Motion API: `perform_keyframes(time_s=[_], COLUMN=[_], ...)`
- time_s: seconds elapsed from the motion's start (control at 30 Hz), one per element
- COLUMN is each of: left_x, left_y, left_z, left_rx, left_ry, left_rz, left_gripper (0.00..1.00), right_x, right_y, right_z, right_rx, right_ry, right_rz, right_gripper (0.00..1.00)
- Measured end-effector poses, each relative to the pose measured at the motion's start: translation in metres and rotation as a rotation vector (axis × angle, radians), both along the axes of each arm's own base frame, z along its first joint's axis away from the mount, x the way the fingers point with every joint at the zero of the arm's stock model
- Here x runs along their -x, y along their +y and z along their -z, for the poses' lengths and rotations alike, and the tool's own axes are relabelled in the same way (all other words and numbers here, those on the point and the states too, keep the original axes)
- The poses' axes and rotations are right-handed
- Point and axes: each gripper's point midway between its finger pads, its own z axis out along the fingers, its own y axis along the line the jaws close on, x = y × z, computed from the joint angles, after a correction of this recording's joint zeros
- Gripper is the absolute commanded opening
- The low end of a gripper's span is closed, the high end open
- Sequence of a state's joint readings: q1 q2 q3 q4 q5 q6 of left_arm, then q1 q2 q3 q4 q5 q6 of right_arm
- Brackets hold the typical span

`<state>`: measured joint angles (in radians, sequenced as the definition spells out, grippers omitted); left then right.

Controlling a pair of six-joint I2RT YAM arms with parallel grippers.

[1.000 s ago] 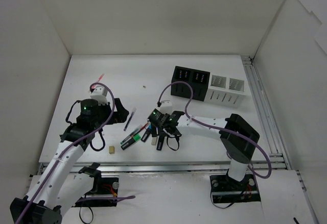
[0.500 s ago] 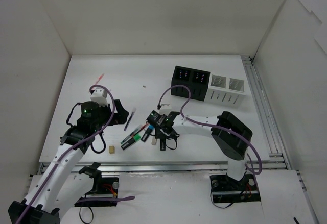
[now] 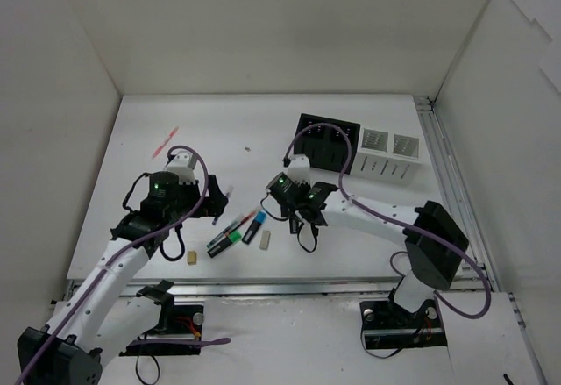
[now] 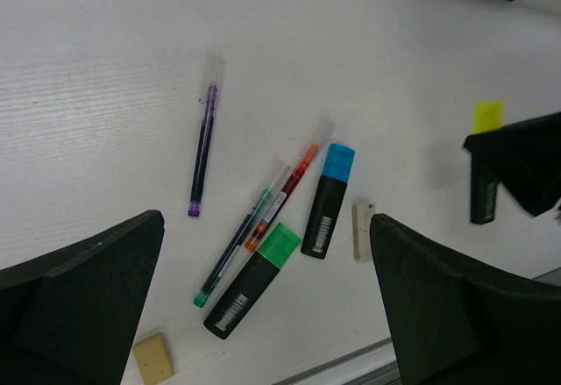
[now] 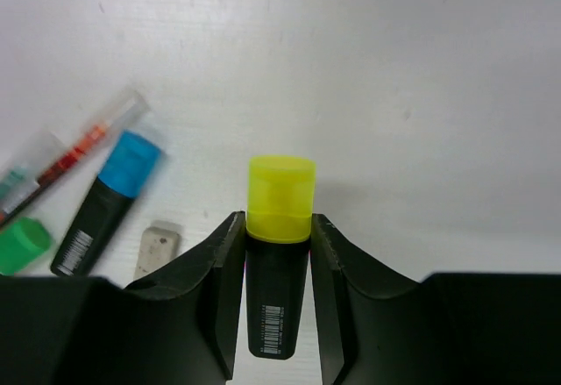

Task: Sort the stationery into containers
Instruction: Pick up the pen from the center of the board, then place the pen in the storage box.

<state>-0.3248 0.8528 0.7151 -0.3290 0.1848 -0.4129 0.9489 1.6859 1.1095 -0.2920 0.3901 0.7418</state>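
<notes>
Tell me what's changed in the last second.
The right claw, shut on the yellow highlighter, moved off toward the black box; the left arm edged right. The green highlighter, blue highlighter, pens, erasers and white box stayed put.

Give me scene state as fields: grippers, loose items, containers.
right gripper: shut on yellow highlighter
left gripper: open, empty, over the loose items
loose cluster: blue highlighter, green highlighter, purple pen, green pen, red pen, white eraser, beige eraser
outlier: pink pen, apart at far left
containers: black box and white box, side by side, back right
contents: cannot tell
</notes>
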Motion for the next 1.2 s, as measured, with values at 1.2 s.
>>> perform_keyframes(time_s=[1.2], left_x=[0.019], left_y=[-0.095], left_z=[0.062], left_rx=[-0.122], left_ry=[0.163], left_rz=[0.410], left_gripper=[0.99], right_x=[-0.219], right_y=[-0.349], right_z=[-0.116], right_rx=[0.188], right_ry=[-0.601], right_rz=[0.377], right_gripper=[0.42])
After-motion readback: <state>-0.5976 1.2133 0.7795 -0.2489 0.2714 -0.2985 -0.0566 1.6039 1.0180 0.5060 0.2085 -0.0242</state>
